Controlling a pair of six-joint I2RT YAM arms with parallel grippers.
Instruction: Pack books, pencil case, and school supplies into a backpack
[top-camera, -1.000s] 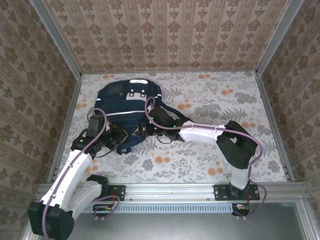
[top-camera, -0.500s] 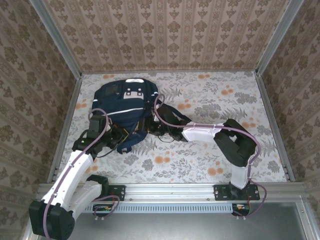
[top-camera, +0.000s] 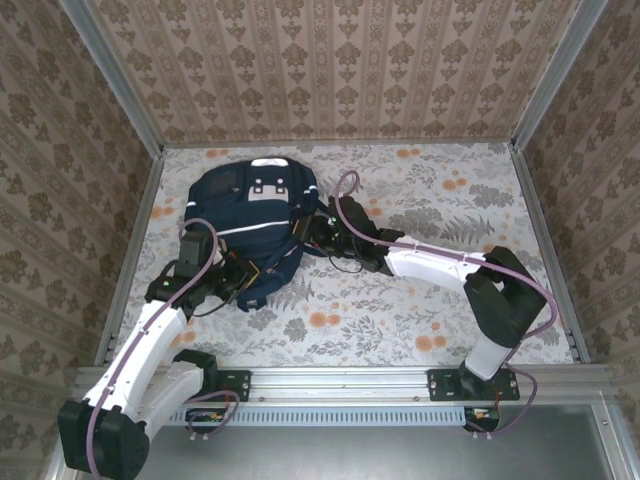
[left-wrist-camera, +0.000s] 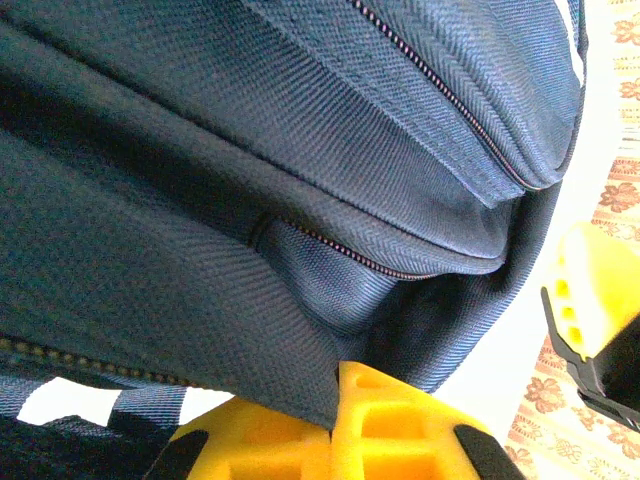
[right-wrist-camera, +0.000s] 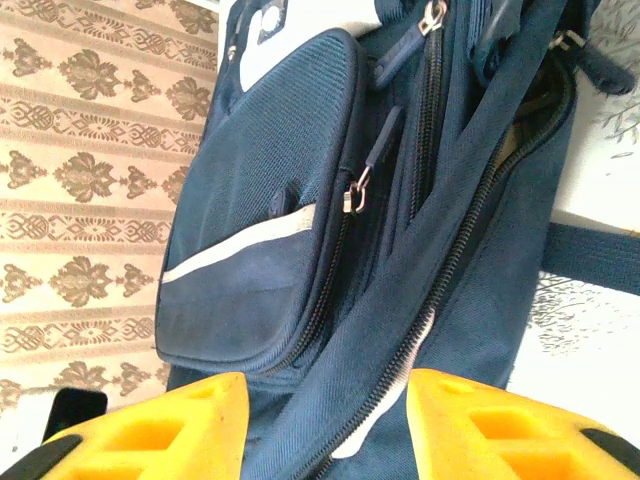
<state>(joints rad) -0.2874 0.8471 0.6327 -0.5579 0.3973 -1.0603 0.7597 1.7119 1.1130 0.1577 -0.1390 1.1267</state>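
Backpack (right-wrist-camera: 260, 230) runs up between the right fingers (right-wrist-camera: 140, 440).

Backpack (top-camera: 250, 215): matt navy woven cloth with a ribbed twill grain, a white woven stripe and dull metal zip pulls (right-wrist-camera: 352, 198). Left end effector (left-wrist-camera: 336, 390) and right end effector (right-wrist-camera: 328, 390): matt yellow moulded plastic. Arms (top-camera: 430, 268): smooth, slightly glossy white plastic shells. Counter (top-camera: 380, 320): matt floral print. Rail (top-camera: 340, 380): brushed metal.
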